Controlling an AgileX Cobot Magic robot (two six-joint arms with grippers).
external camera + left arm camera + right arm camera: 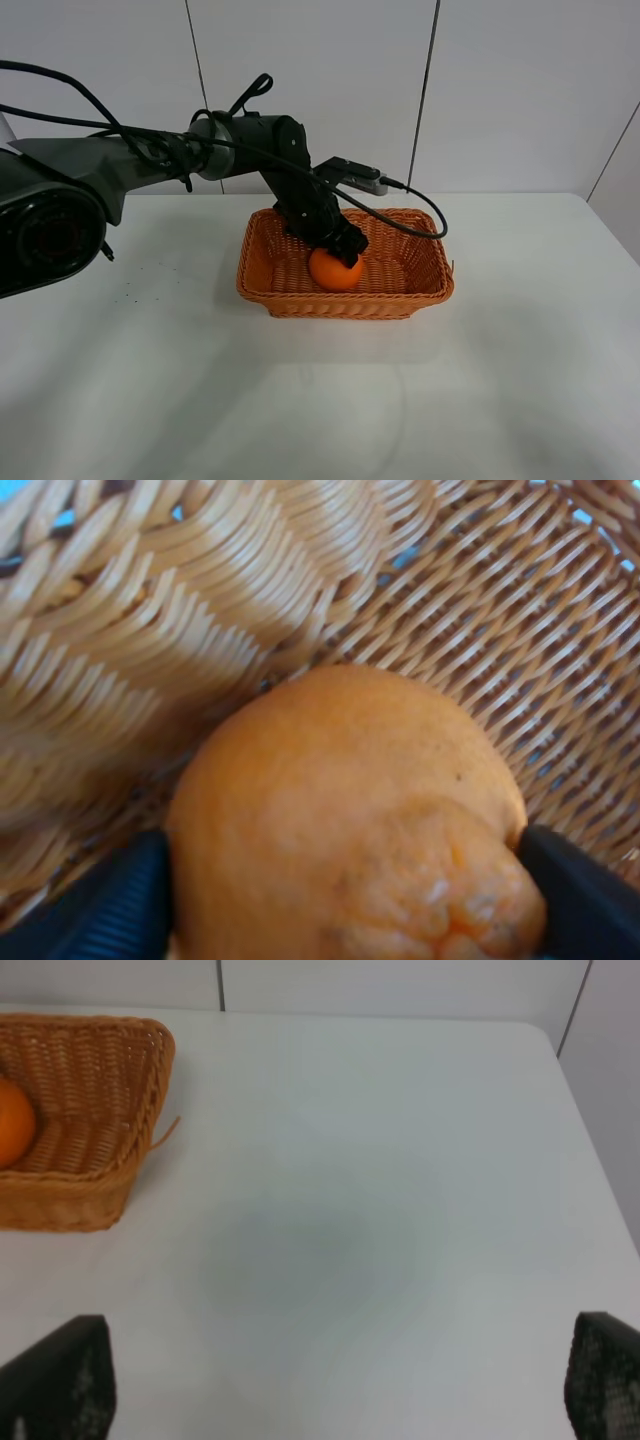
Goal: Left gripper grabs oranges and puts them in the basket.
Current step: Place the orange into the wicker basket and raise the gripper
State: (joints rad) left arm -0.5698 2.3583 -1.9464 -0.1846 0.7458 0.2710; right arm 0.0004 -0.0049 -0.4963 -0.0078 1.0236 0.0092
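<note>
Orange [335,271] in left claw [347,252], inside basket [345,301] rim

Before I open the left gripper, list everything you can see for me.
table: one, white, fills the foreground
basket: one, orange-brown wicker, on the table near its middle
orange: one, bright orange, inside the basket, gripped
wall panels: several, white, behind the table
left gripper: one, black, down in the basket, shut on the orange
right gripper: one, black, open above the table, right of the basket
</note>
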